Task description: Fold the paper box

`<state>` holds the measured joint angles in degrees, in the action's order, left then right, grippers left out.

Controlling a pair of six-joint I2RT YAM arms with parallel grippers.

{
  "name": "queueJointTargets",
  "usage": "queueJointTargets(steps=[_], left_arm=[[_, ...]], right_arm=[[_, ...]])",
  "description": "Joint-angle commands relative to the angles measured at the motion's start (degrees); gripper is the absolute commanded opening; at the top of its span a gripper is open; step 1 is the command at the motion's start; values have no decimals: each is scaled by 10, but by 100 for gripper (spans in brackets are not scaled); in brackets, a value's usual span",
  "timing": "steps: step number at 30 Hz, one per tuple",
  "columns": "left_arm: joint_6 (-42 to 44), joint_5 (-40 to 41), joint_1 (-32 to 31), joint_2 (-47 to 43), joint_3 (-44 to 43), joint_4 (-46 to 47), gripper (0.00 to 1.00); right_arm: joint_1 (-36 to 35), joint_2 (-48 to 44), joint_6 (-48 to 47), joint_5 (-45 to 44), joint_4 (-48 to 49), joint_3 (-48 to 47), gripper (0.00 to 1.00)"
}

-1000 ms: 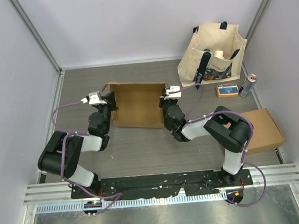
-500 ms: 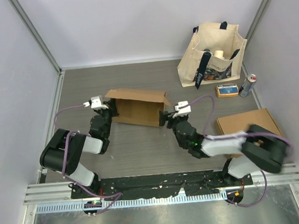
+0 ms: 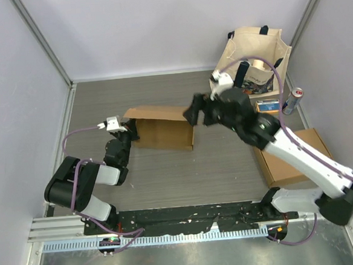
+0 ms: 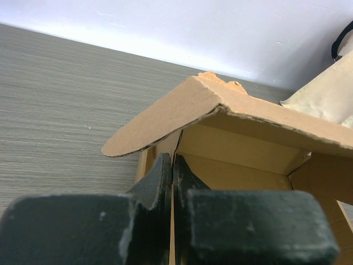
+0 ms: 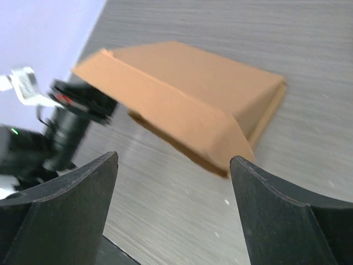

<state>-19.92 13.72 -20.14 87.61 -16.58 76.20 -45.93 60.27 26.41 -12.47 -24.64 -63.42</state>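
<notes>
The brown paper box (image 3: 162, 128) lies on the table left of centre, one flap (image 4: 165, 118) folded over its open end. My left gripper (image 3: 129, 129) is shut on the thin cardboard edge at the box's left end; in the left wrist view its fingers (image 4: 160, 176) pinch that edge and the box's inside (image 4: 248, 160) shows beyond. My right gripper (image 3: 191, 114) hovers open above the box's right end, touching nothing. The right wrist view looks down between its spread fingertips (image 5: 110, 165) onto the box (image 5: 187, 88) and the left gripper (image 5: 77, 110).
A cream tote bag (image 3: 253, 60) stands at the back right, with a small orange packet (image 3: 268, 106) and a can (image 3: 292, 100) beside it. Another folded cardboard box (image 3: 299, 154) lies at the right edge, partly under the right arm. Walls close in three sides.
My right gripper has let go of the box's right end, opened wide and lifted up and back. The box has settled lower. The left gripper keeps its grip.
</notes>
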Motion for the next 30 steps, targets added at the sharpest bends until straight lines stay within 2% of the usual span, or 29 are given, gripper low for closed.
queueJointTargets(steps=[1,3,4,5,6,8,10,11,12,14,15,17,18,19,20,21,23,24,26,27,28,30], left_arm=[[9,9,-2,-10,1,21,3],[6,17,-1,-7,2,21,3],[4,20,-2,-6,2,22,4],[2,24,-1,2,3,22,4],[0,35,-1,5,3,23,4],[-16,46,-2,12,3,25,5],[-61,64,-2,1,6,4,22],[-97,85,-2,-36,8,-30,36],[-134,103,-2,-68,4,-139,42],[-185,89,-2,-124,-34,-279,50],[-200,90,-2,-172,-46,-384,52],[-247,92,-2,-226,-47,-464,54],[-272,95,-2,-293,-44,-562,56],[-301,96,-2,-335,-35,-609,60],[-324,84,-2,-375,-29,-647,62],[-334,76,-1,-460,-26,-726,62],[-347,48,0,-539,-37,-821,60],[-340,42,0,-617,-47,-904,59],[-332,34,0,-685,-81,-985,58],[-315,37,0,-715,-96,-1058,58],[-309,42,0,-768,-119,-1082,57],[-294,43,0,-802,-129,-1074,58]], right_arm=[[65,155,21,201,-1,-142,88],[94,217,49,258,20,-212,87],[95,290,50,289,25,-242,86],[92,316,52,293,25,-291,83],[89,344,59,300,32,-303,83],[88,398,104,324,106,-300,82],[88,427,137,330,159,-297,81],[88,450,145,327,179,-290,81],[88,459,150,324,209,-283,80],[88,486,152,328,220,-276,80],[89,495,156,337,243,-274,80],[92,510,171,351,266,-263,79],[92,512,170,356,282,-260,79],[92,513,169,358,289,-254,79],[93,517,167,357,293,-251,79],[95,521,167,357,295,-251,79],[99,532,170,369,296,-254,79],[100,541,170,379,297,-256,78],[100,545,167,386,299,-252,78],[101,549,162,390,297,-251,78],[102,549,160,393,296,-249,77],[102,550,148,401,290,-246,77]])
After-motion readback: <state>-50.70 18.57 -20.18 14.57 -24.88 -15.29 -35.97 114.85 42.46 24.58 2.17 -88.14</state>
